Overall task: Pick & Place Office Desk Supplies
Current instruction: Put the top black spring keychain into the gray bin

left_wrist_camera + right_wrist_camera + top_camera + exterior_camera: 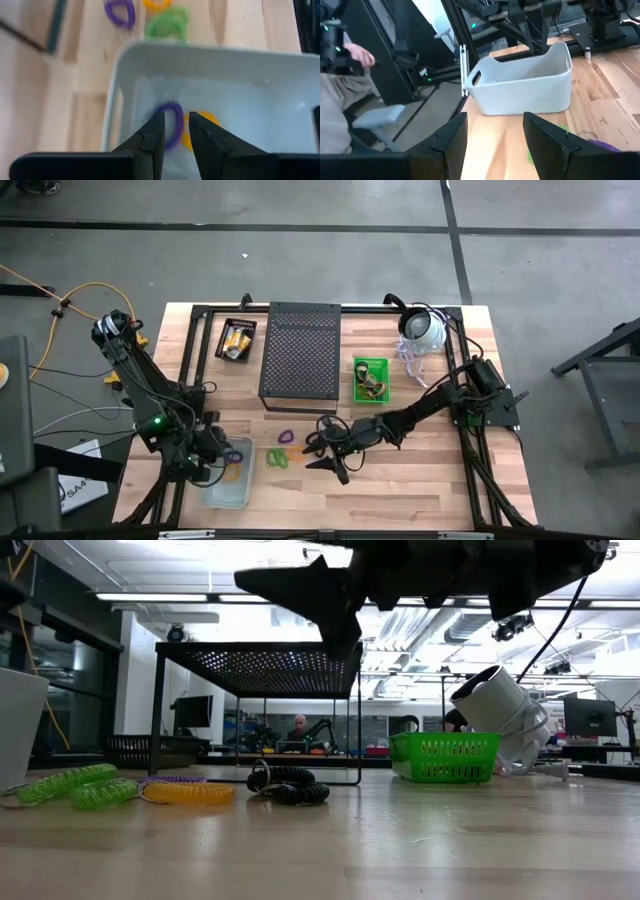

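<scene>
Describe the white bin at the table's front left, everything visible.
The white bin looks like smooth plastic: rectangular, open-topped, upright on the wooden table, with rounded corners and a slot handle in its end wall. Inside lie a purple coil loop and an orange one. The left hand hangs over it, fingers slightly apart, holding nothing.

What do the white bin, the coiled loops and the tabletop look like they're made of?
White bin: likely moulded plastic, with a smooth matte wall and a cut handle slot. Purple coiled loop and green coiled loops: springy plastic, glossy spiral turns. Tabletop: light wood planks with visible grain and seams.
</scene>
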Tool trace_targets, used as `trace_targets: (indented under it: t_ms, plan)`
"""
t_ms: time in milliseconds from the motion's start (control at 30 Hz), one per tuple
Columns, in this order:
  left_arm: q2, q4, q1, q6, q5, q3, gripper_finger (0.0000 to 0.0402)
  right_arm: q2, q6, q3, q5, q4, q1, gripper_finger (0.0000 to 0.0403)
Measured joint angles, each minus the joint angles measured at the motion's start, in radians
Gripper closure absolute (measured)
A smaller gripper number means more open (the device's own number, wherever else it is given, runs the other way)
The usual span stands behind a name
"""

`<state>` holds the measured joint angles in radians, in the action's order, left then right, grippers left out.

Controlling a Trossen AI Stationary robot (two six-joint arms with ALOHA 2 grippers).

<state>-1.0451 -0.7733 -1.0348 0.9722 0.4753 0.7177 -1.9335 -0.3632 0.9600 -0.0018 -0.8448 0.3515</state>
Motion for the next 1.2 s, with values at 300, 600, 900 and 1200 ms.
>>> trace_targets:
  t_ms: [300, 600, 900, 1200]
  plan:
    - [0.000, 0.114, 0.046, -0.359, 0.214, 0.000, 0.0317, 0.000, 0.136, 0.000, 0.042, 0.113, -0.001, 0.0221]
    - [0.000, 0.230, 0.129, -0.544, 0.264, 0.000, 0.0317, 0.000, 0.223, 0.001, 0.154, 0.288, -0.021, 0.0221]
    - [0.000, 0.435, 0.212, -0.764, 0.302, 0.000, 0.0317, 0.000, 0.308, 0.001, 0.161, 0.403, -0.027, 0.0221]
    - [0.000, 0.497, 0.270, -0.846, 0.303, 0.000, 0.0317, 0.000, 0.339, 0.001, 0.191, 0.450, -0.027, 0.0221]
